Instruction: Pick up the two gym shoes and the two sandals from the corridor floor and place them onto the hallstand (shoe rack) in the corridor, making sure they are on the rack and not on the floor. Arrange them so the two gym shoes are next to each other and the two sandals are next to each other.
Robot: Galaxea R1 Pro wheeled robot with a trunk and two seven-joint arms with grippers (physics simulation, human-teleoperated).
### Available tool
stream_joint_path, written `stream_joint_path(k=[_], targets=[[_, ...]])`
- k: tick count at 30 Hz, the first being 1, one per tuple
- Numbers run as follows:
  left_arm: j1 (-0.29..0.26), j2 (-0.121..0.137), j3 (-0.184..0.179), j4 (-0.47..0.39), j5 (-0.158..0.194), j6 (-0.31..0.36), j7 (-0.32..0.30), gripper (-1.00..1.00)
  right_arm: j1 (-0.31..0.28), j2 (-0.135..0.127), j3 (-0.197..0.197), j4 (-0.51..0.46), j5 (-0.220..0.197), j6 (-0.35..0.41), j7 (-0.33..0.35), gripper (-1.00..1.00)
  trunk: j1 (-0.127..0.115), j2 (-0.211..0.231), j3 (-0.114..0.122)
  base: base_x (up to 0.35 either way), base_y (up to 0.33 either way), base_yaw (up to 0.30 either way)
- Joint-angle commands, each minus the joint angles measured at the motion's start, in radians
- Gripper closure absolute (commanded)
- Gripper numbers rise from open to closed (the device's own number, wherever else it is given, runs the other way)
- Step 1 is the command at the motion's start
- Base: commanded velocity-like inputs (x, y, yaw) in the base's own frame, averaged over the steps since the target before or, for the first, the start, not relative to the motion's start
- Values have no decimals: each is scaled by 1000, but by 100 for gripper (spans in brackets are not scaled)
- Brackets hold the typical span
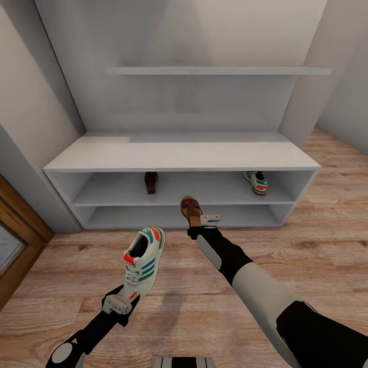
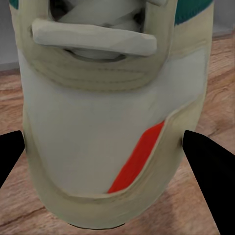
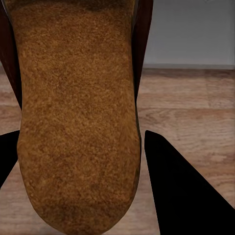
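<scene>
Right gripper (image 1: 197, 225) clamps a stiff, light brown leather sandal (image 1: 190, 210) by its heel before the grey hallstand (image 1: 179, 153); left gripper (image 1: 125, 301) pinches a soft white sneaker (image 1: 144, 260).

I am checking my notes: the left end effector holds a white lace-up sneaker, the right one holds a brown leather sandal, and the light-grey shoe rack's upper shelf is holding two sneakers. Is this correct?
One detail is wrong. In the head view, the upper shelf of the light-grey shoe rack holds one white sneaker and one dark brown sandal, not two sneakers. The left end effector does hold a white lace-up sneaker, the right end effector a brown leather sandal.
</scene>
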Motion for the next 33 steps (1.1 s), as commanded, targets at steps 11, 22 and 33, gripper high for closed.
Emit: stream_joint_path(k=[11, 22, 33], targets=[[0, 0, 1, 0, 1, 0, -8, 100, 0, 0, 3, 0, -3, -3, 0, 100, 0, 0, 0, 41, 0, 0], [2, 1, 1, 0, 0, 0, -33, 100, 0, 0, 3, 2, -3, -2, 12, 100, 0, 0, 0, 141, 0, 0], [2, 0, 1, 1, 0, 0, -35, 100, 0, 0, 19, 5, -3, 0, 52, 100, 0, 0, 0, 11, 0, 0]])
